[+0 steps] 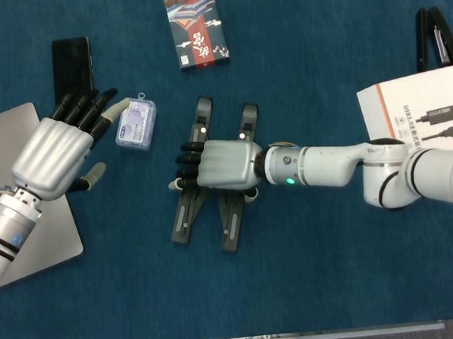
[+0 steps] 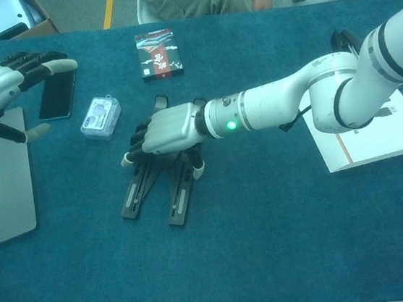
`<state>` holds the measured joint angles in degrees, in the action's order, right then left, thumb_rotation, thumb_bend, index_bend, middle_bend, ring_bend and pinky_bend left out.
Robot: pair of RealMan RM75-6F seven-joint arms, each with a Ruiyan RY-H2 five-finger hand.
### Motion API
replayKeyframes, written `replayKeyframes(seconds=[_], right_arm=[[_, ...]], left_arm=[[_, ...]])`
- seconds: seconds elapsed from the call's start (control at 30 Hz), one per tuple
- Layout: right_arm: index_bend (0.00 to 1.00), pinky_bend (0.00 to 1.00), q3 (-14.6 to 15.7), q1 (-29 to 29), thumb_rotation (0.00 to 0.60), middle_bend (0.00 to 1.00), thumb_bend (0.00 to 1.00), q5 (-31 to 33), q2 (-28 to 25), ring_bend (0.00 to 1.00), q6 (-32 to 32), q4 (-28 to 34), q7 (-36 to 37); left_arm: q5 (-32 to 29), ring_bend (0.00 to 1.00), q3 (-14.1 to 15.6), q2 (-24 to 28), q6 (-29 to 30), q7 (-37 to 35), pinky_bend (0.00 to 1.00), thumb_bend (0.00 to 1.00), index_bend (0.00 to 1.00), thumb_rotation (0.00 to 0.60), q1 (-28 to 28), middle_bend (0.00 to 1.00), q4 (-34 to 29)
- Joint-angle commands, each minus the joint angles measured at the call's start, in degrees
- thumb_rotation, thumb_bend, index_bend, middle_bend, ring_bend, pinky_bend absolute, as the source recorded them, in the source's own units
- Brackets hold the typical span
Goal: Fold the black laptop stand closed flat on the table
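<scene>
R robot hand (image 1: 220, 165) is lying palm-down on the black laptop stand (image 1: 185, 221), fingers draped over its two legs at mid-bench; can't tell if actually gripping. Stand is lying nr flat, legs splayed w/ a gap. L robot hand (image 1: 53, 150) is hovering spread, holding nothing, above laptop (image 1: 3, 157) edge, beside small clear case (image 1: 135, 123).

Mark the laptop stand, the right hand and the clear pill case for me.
laptop stand (image 1: 182, 219), head view: lower end of its left leg.
right hand (image 1: 224, 164), head view: back of the hand, over the stand.
clear pill case (image 1: 135, 123), head view: centre of its lid.
</scene>
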<state>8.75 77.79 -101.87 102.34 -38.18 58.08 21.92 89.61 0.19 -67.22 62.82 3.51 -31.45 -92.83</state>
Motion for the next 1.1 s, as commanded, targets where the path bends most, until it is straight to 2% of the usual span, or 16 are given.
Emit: replayKeyframes(seconds=[0.03, 0.4, 0.63, 1.1], right_arm=[[0.0, 0.0, 0.0, -0.1, 0.6, 0.27, 0.0, 0.1, -0.2, 0.0, 0.0, 0.3, -0.2], [0.0, 0.0, -0.4, -0.5, 0.6, 0.34, 0.04, 0.7, -0.8, 0.0, 0.2, 1.2, -1.3], [0.0, 0.0, -0.7, -0.7, 0.6, 0.42, 0.09, 1.1, -0.8, 0.07, 0.3, 1.5, -2.1], [0.0, 0.0, -1.2, -1.2, 0.6, 0.53, 0.11, 1.4, -0.4, 0.16, -0.1, 1.3, -2.5]], left_arm=[[0.1, 0.0, 0.0, -0.1, -0.1, 0.0, 0.0, 0.34, 0.0, 0.6, 0.0, 0.0, 0.0], [0.1, 0.0, -0.1, -0.3, -0.2, 0.0, 0.0, 0.34, 0.0, 0.6, -0.1, 0.0, 0.1], [0.2, 0.0, -0.1, -0.4, -0.3, -0.1, 0.0, 0.34, 0.0, 0.6, -0.1, 0.0, 0.1], [0.2, 0.0, -0.2, -0.7, -0.4, -0.6, 0.0, 0.34, 0.0, 0.6, -0.1, 0.0, 0.5]])
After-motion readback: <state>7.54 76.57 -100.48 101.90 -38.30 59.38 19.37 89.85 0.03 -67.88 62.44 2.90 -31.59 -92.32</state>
